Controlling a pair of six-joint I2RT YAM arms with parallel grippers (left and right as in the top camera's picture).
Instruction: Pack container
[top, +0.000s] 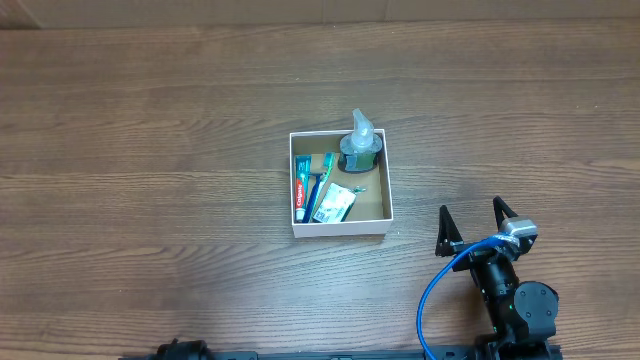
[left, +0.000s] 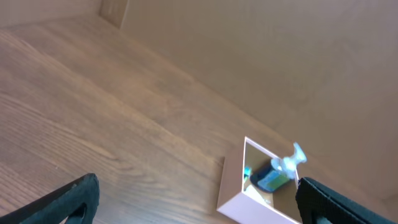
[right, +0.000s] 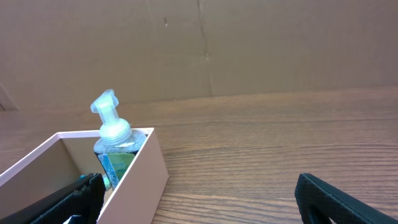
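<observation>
We saw the container (top: 340, 229) on the table (top: 150, 150), holding 1 bottle (top: 360, 150), toothpaste (top: 299, 190) and 1 toothbrush (top: 320, 186); the right gripper (top: 471, 211) stood near it, jaws spread; the left gripper (left: 198, 185) gaped too.

One container (top: 340, 226), one pump bottle (top: 360, 150), one toothpaste tube (top: 299, 188), one toothbrush (top: 320, 185), one packet (top: 337, 204).

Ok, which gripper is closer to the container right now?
Right. The right gripper sits open just off the container's near-right corner, apart from it. The left gripper is farther back: its wrist camera shows the container smaller, ahead to its right.
</observation>
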